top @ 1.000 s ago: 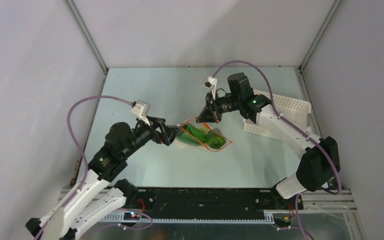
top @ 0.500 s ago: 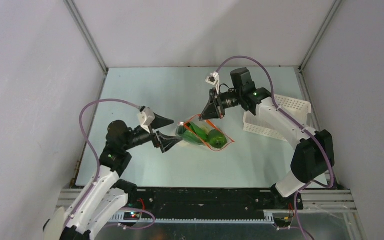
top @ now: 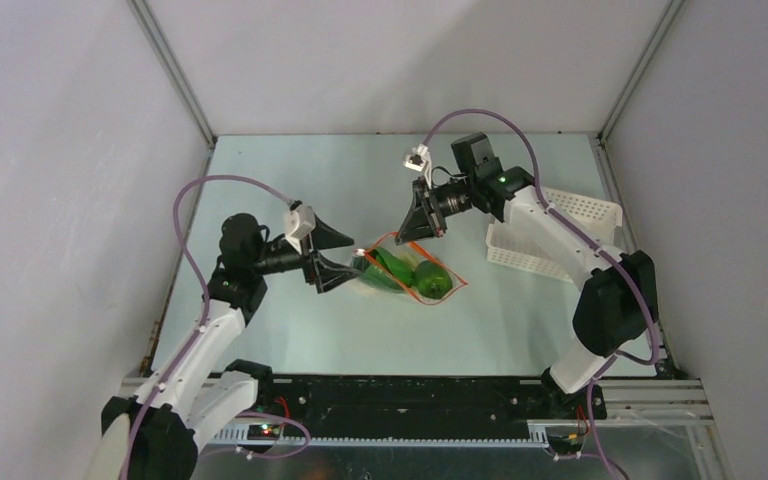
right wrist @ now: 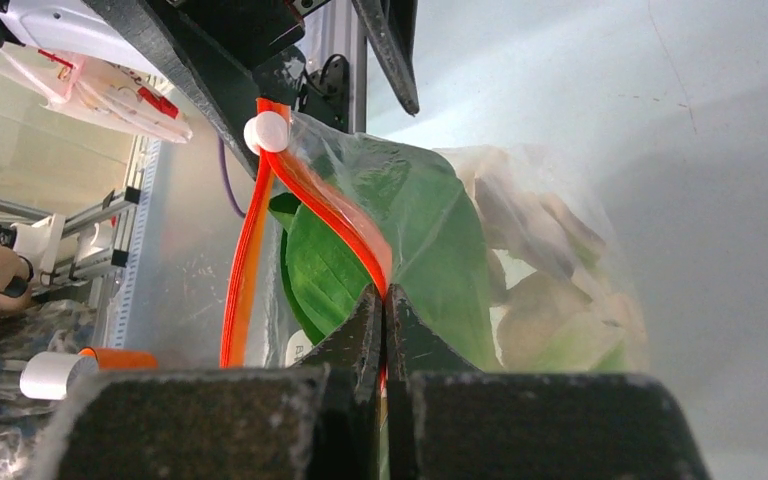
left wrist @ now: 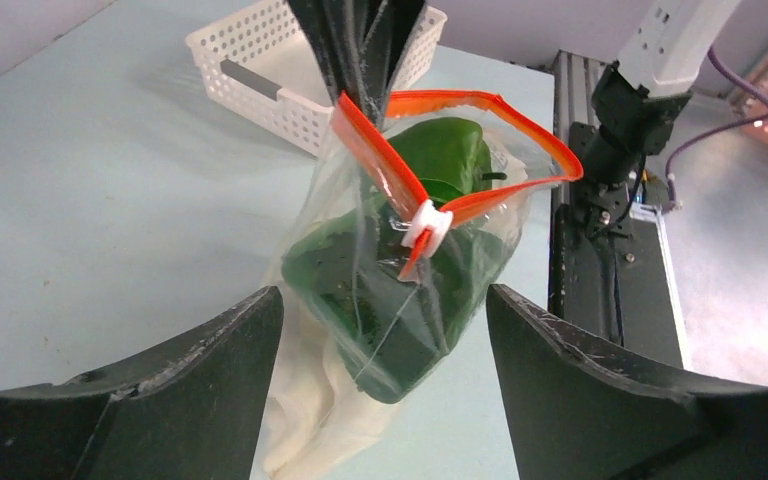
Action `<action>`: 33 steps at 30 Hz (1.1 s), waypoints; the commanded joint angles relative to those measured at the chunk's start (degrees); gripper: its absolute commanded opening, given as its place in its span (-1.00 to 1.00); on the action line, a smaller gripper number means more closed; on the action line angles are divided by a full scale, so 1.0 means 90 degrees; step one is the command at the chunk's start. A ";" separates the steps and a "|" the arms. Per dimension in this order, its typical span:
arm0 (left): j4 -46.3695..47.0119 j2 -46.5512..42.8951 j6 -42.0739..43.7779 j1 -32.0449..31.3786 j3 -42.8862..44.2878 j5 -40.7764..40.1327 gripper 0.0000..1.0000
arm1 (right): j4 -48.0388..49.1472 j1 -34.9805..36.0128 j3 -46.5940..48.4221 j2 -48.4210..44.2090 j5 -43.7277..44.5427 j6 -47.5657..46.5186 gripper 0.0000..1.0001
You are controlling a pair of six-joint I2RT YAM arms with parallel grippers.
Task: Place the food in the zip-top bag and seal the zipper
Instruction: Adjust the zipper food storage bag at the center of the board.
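So the loading part looks done to me. The food [left wrist: 440, 150] is sitting inside the zip-top bag [top: 410, 275], green leafy pieces up top and the cream garlic-looking ones slumped at the bottom. The bag itself lies about mid-bench, just left of the white basket [top: 570, 215], with its mouth end lifted off the bench [top: 290, 180].

What's in hand now is the sealing. The right hand [right wrist: 385, 300] is pressed together on the zipper [left wrist: 380, 160], pinching the orange strip partway along 1 side of the mouth and holding it up. From the left wrist view the strip opens into a wide loop on 1 side of the little white slider [left wrist: 427, 224], so I'd call the mouth mostly unsealed.

The left hand [top: 345, 262] is spread wide, jaws on either side of the bag, lined up roughly with the slider but not touching it or the plastic as far as I can see.

My guess at what the next move needs:
- the left hand comes in a bit and pinches just the slider, not a fistful of bag
- then it drags the slider along the strip, toward the right hand's pinch, the whole length of the mouth
- the right hand holds firm so the strip stays taut, otherwise the slider will likely just bunch the plastic up

The tricky bit I'd expect is that small slider sitting right against crinkly film.
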 commanded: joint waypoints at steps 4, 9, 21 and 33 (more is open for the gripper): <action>-0.0037 0.0169 0.0484 -0.0077 0.0246 0.0463 0.56 | 0.0060 0.0116 0.0523 0.0132 -0.0214 0.0043 -1.00; -0.0270 0.0415 0.0627 -0.0174 0.0417 0.0386 0.40 | 0.0002 0.0139 0.0641 0.0183 -0.0245 0.0021 -1.00; -0.0366 0.0423 0.0742 -0.0590 0.0521 0.0597 -0.52 | -0.0184 0.0155 0.0789 0.0397 -0.0012 -0.0011 -1.00; -0.0390 -0.0557 -0.0276 -0.1404 0.0416 -0.1063 -1.00 | 0.0036 0.0011 0.0358 -0.0284 0.1897 0.0306 -0.25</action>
